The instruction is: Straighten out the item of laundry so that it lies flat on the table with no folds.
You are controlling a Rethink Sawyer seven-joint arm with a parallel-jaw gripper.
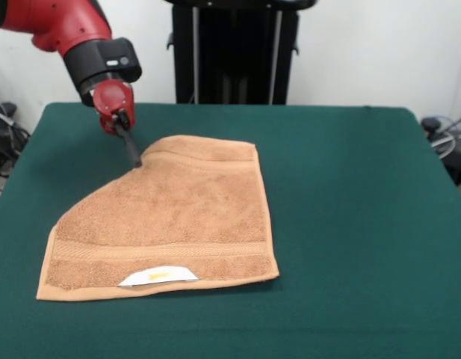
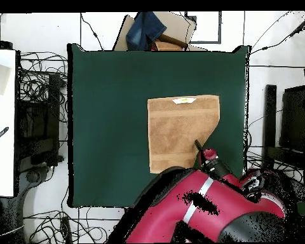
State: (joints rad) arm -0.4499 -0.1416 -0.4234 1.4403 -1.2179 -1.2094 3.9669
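The light orange-tan towel (image 1: 170, 217) lies on the dark green table (image 1: 350, 209), left of centre. Its near edge with the white label (image 1: 158, 276) lies flat. Its far left corner is folded in, so that side runs as a slant. My gripper (image 1: 134, 158) comes down from the upper left. Its thin black fingers are together, pinched on the towel's edge at the top of that slant. In the overhead view the towel (image 2: 177, 130) sits right of centre, with the gripper (image 2: 197, 145) at its cut-off lower right corner.
The black pedestal (image 1: 234, 52) stands behind the table's far edge. Cables (image 2: 37, 95) and dark equipment lie around the table on the floor. A cardboard box with blue cloth (image 2: 155, 32) sits beyond one table edge. The red arm (image 2: 199, 210) covers the table's edge near the base.
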